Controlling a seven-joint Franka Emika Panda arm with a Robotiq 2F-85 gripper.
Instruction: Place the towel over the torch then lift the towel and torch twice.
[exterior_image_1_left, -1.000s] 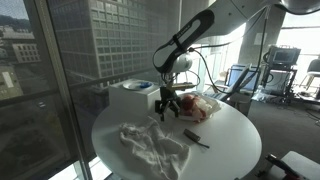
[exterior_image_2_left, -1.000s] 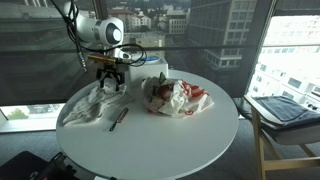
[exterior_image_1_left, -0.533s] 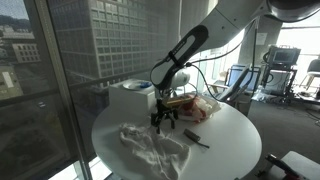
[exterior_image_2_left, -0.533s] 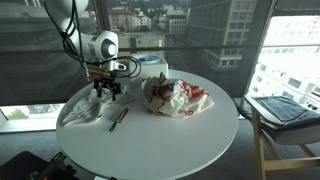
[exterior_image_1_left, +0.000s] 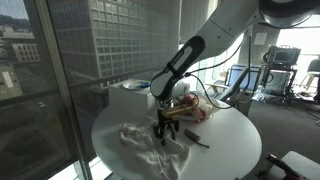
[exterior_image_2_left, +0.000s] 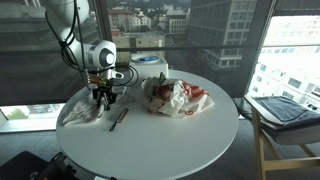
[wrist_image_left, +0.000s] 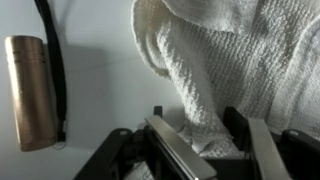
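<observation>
- On the round white table (exterior_image_2_left: 175, 140), the crumpled white cloth towel (exterior_image_2_left: 84, 108) lies near the edge, in both exterior views.
- Beside it, just apart, lies the bronze cylindrical torch (wrist_image_left: 32, 92) with its black strap; nothing covers it.
- Compared with a second ago, the black gripper (exterior_image_1_left: 165, 132) has sunk from well above the cloth to its edge; towel and torch have not shifted.
- From the wrist view, the gripper (wrist_image_left: 212, 138) has its jaws parted fairly wide, astride a raised fold of towel (wrist_image_left: 235, 60).
- Farther back sits a crumpled red-and-white plastic bag (exterior_image_2_left: 180, 97).
</observation>
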